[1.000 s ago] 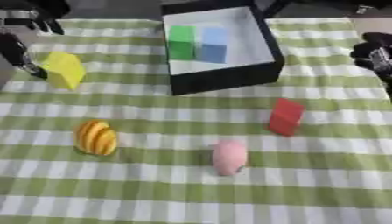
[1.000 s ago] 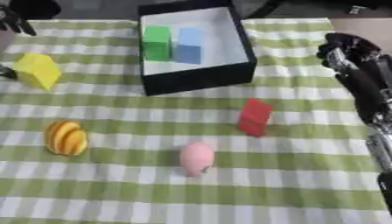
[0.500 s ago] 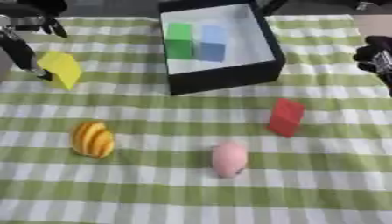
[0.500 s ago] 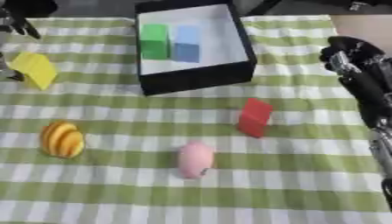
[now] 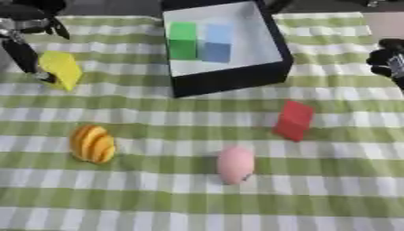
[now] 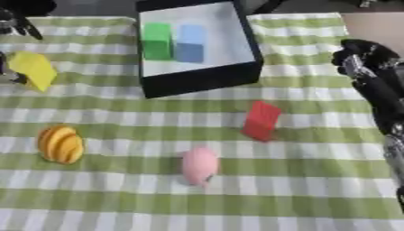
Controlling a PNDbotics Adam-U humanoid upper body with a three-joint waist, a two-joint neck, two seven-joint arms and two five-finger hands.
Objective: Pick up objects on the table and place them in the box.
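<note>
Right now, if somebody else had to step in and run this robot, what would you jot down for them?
Left hand: at the yellow block near the table's far left edge, touching its side; whether it has a grip is unclear.
Right hand: idle at the right edge, fingers curled, holding nothing.
Done: green block and blue block lie in the black box.
Left: yellow block, red block, pink egg-shaped object and orange striped object, all on the checked cloth.

Checked table (image 5: pixel 158 189) (green and white), black box (image 5: pixel 236 79), red block (image 5: pixel 294 120), pink egg (image 5: pixel 235 164), striped orange object (image 5: pixel 92 143), yellow block (image 5: pixel 61 68)
</note>
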